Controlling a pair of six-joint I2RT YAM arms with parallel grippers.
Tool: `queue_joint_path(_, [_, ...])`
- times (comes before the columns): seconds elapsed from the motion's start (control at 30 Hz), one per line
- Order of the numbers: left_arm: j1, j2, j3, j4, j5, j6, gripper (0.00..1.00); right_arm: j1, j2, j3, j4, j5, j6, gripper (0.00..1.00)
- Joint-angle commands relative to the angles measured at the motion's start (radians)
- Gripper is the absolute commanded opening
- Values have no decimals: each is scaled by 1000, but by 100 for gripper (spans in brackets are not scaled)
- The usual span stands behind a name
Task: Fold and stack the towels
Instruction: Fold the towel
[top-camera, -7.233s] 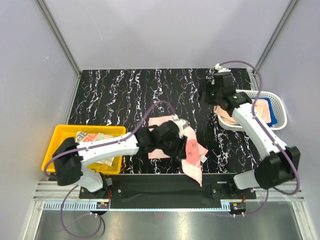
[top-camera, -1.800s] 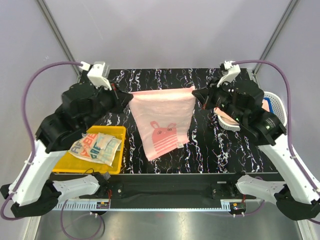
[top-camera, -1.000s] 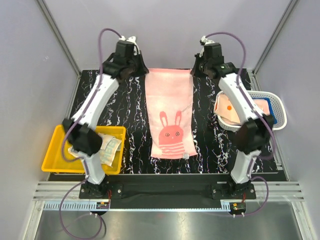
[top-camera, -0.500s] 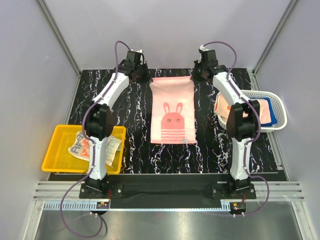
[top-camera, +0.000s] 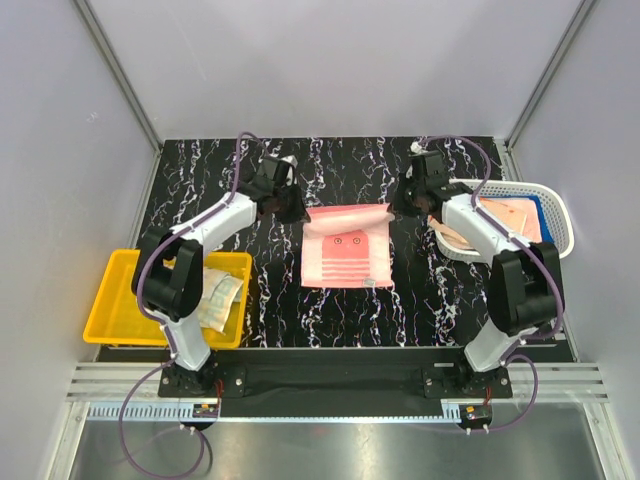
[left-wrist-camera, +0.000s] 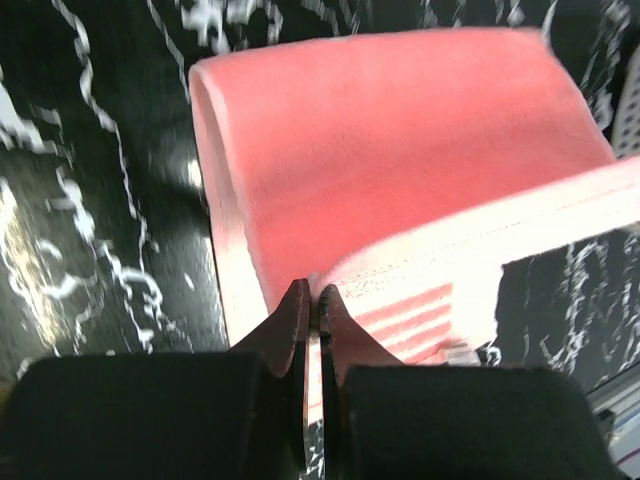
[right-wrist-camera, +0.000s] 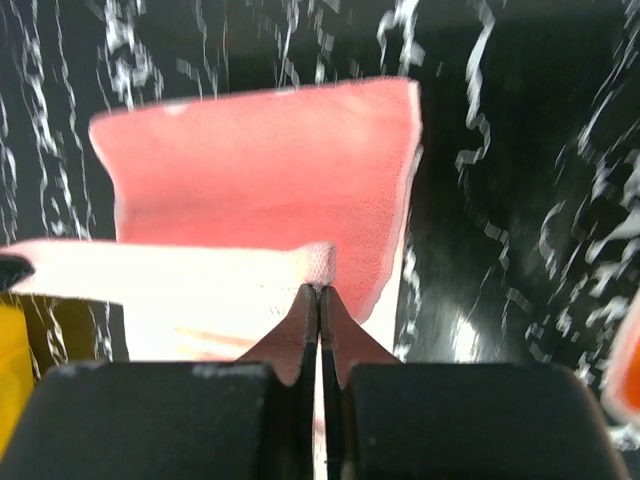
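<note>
A pale pink towel (top-camera: 346, 250) with a rabbit print lies on the black marbled table (top-camera: 220, 195), its far edge lifted and curled over toward the near side. My left gripper (top-camera: 300, 213) is shut on the towel's far left corner (left-wrist-camera: 322, 290). My right gripper (top-camera: 396, 207) is shut on the far right corner (right-wrist-camera: 320, 262). Both wrist views show the salmon underside arching over the striped part. A beige lettered towel (top-camera: 215, 296) lies in the yellow bin. Folded orange, pink and blue towels (top-camera: 505, 218) rest in the white basket.
The yellow bin (top-camera: 120, 300) stands at the near left of the table. At the right edge stands the white mesh basket (top-camera: 555, 215). Grey walls with metal rails close in the table's far side and both flanks.
Both grippers have come from the far edge toward the near side, carrying the towel's far edge over itself. The rabbit's ears are now covered by the fold.
</note>
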Motion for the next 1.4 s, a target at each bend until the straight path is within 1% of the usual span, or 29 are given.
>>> queue_joint_path(0.0, [-22,-81,-68,51,-85,-15,0,44,-98,-92,59,60,32,0])
queue_joint_path(0.1, [-43,-111,-131,37,-116,-10,0,71,-144,-193,71,75,34,0])
queue_joint_path(0.33, [-68,-161,-187,37,-125,1,0,90,-222,-294,72,81,49,0])
queue_joint_path(0.83, [-114,-193,-239,12,-162,25,0,94,-265,-359,68,81,61,0])
queue_joint_path(1.17, [-128,-215,-272,9,-149,38,0,96,-303,-409,65,63,63,0])
queue_joint_path(1.37, [-128,-250,-305,8,-168,33,0,98,-320,-422,62,55,66,0])
